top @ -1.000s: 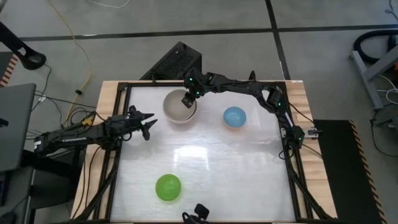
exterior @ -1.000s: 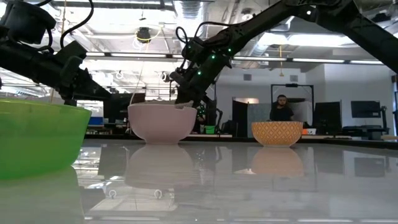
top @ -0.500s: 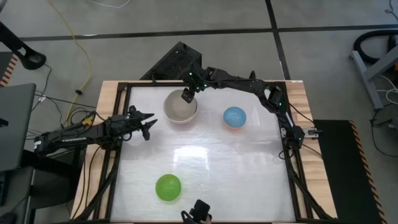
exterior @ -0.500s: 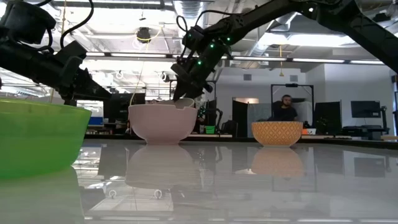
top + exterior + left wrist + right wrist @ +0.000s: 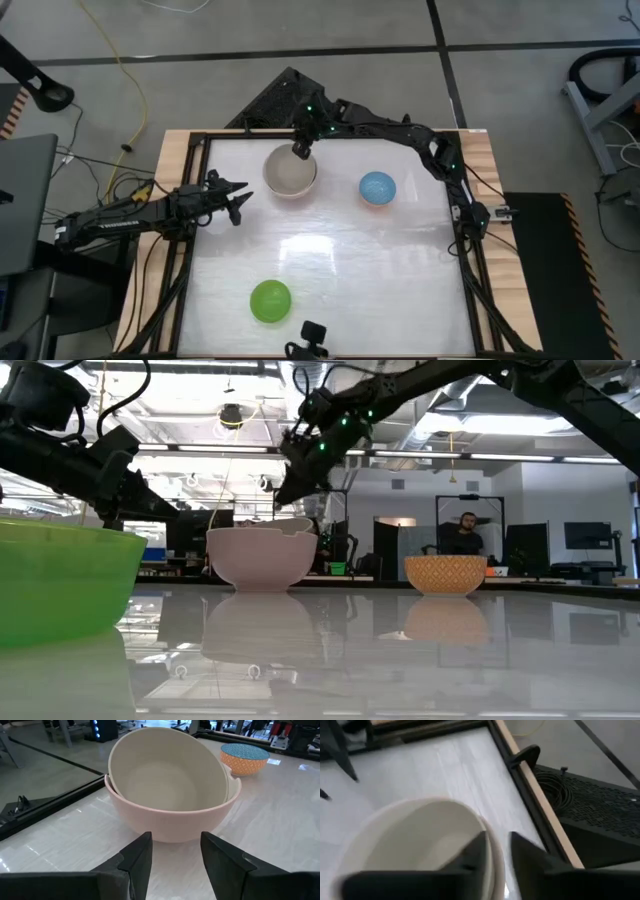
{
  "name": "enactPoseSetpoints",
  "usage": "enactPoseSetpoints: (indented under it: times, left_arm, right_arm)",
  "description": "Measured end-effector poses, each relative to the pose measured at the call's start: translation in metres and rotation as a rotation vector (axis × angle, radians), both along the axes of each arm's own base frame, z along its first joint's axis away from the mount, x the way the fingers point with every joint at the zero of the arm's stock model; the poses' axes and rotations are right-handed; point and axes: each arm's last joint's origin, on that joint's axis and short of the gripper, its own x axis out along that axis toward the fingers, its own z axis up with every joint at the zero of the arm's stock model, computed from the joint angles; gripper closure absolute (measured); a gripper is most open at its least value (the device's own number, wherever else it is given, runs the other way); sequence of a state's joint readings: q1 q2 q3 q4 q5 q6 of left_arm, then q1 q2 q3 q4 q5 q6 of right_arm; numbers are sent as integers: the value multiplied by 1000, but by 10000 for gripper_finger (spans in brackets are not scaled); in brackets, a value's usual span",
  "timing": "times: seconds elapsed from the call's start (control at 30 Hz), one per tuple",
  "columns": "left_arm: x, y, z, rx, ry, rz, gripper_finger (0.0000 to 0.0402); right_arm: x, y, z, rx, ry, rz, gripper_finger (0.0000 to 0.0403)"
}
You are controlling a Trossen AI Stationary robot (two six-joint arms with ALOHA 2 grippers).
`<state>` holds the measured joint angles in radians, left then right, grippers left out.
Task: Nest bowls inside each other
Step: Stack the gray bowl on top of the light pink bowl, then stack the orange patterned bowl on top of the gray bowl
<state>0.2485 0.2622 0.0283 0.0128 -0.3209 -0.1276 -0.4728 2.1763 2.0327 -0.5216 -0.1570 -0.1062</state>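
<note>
The grey-beige bowl [image 5: 165, 780] lies tilted inside the pale pink bowl [image 5: 170, 827], which stands at the far middle of the table [image 5: 340, 250]. My right gripper [image 5: 299, 150] hovers above the far rim of these two bowls, clear of them, with a narrow gap between its fingers [image 5: 499, 845]. The light blue bowl [image 5: 377, 187], orange-patterned outside, stands to their right. The green bowl [image 5: 270, 301] stands near the front edge. My left gripper [image 5: 238, 200] waits open at the left, pointing at the pink bowl.
A black frame [image 5: 330, 133] edges the table, and a dark mesh box [image 5: 280, 100] sits on the floor just beyond the far edge. In the low view a person [image 5: 462, 532] sits in the room behind. A small dark object [image 5: 312, 335] stands at the near edge.
My right gripper has risen from the stacked bowls' rim to well above it, moving slightly toward the far edge and rolling as it went. The grey-beige bowl stays tilted inside the pink bowl.
</note>
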Motion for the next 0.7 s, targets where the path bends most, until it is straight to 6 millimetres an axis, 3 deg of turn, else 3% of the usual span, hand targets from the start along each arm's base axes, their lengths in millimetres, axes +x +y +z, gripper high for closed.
enactPoseSetpoints:
  times: [0.07,0.27,0.43,0.7]
  left_arm:
    - [0,0,0,0,0,0,244]
    - [0,0,0,0,0,0,244]
    - [0,0,0,0,0,0,244]
    - [0,0,0,0,0,0,244]
  right_arm:
    - [2,0,-13,7,-10,25,381]
    - [6,4,-44,54,-121,98,397]
    - [-1,-7,-63,111,-197,60,399]
    - [-9,-18,-55,219,-312,157,400]
